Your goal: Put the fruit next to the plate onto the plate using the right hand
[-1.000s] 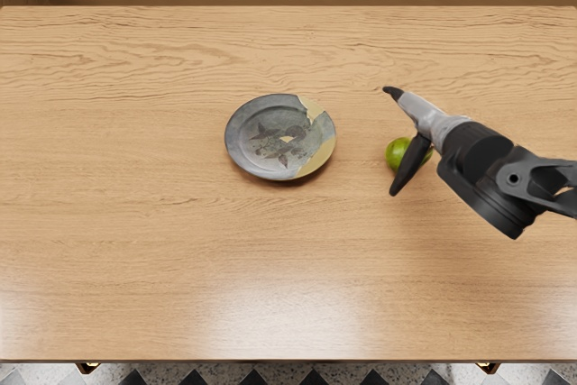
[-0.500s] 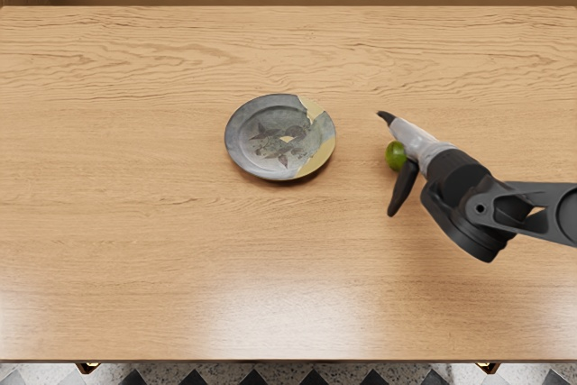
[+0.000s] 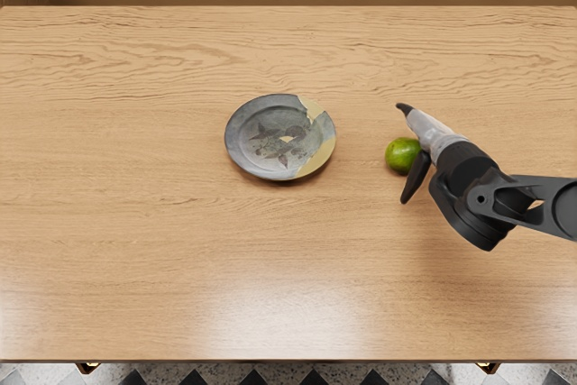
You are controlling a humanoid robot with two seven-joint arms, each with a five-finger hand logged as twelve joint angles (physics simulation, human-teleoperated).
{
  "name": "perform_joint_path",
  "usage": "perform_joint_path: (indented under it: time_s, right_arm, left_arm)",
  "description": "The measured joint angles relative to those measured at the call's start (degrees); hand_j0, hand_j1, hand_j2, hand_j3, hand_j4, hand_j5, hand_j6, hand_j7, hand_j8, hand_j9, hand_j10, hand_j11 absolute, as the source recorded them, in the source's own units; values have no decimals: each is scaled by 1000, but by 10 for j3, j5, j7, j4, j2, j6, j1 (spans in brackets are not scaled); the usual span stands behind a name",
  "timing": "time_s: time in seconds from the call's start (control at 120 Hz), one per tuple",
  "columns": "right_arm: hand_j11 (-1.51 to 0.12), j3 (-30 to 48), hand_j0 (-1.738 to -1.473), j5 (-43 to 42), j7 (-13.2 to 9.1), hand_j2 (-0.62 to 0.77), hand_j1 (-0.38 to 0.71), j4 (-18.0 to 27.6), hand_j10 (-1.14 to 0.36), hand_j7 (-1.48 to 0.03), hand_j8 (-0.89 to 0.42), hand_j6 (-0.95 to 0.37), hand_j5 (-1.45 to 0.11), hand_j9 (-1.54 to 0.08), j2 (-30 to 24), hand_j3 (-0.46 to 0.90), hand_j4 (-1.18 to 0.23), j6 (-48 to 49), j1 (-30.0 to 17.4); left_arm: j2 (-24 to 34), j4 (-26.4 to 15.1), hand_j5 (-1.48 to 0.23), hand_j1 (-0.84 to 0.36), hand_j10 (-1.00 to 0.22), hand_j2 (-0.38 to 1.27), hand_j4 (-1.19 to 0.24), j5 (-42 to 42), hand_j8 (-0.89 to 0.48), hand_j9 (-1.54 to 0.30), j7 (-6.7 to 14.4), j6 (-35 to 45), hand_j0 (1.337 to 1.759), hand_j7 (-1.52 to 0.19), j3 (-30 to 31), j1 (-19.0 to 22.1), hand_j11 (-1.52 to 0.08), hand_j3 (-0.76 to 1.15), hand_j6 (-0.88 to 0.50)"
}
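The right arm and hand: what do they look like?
The right hand has slender tapered fingers: the upper one light grey with a black tip, the lower all black. The right arm behind it is matte black: a bulky rounded wrist housing, then a link with cut-out holes. No cables or markings show.

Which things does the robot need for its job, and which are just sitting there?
For the job: green fruit, plate, right robot hand, open beside the fruit.
Just there: wooden table under everything, checkered floor past its near edge.
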Motion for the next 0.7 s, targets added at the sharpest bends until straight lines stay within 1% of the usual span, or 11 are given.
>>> perform_joint_path:
  time_s: [0.142,0.267,0.367,0.492,0.608,0.7]
  right_arm:
    - [-190,4,-1658,-6,0,-27,-175,-1,-148,-190,-148,-149,-190,-190,5,0,-147,0,-1]
    - [-266,6,-1658,-11,0,-39,-105,-1,-206,-265,-206,-207,-266,-266,9,0,-206,0,-6]
    - [-300,7,-1658,-14,0,-44,-74,-1,-232,-300,-233,-233,-300,-300,11,0,-232,0,-13]
    - [-326,7,-1658,-21,0,-39,-60,-2,-269,-324,-263,-271,-335,-334,11,0,-260,0,-19]
    - [-346,8,-1658,-31,0,-37,-46,-3,-293,-344,-234,-296,-354,-358,11,0,-286,-1,-25]
    - [-370,9,-1658,-37,0,-40,-25,-3,-275,-368,-213,-316,-378,-382,11,0,-306,-1,-30]
  left_arm:
    - [0,0,-23,328,-17,3,-17,0,-17,-23,0,0,1658,-23,0,0,-23,0,-17]
    - [0,0,-23,328,-17,3,-17,0,-17,-23,0,0,1658,-23,0,0,-23,0,-17]
    - [0,0,-23,328,-17,3,-17,0,-17,-23,0,0,1658,-23,0,0,-23,0,-17]
    - [0,0,-23,328,-17,3,-17,0,-17,-23,0,0,1658,-23,0,0,-23,0,-17]
    - [0,0,-23,328,-17,3,-17,0,-17,-23,0,0,1658,-23,0,0,-23,0,-17]
    - [0,0,-23,328,-17,3,-17,0,-17,-23,0,0,1658,-23,0,0,-23,0,-17]
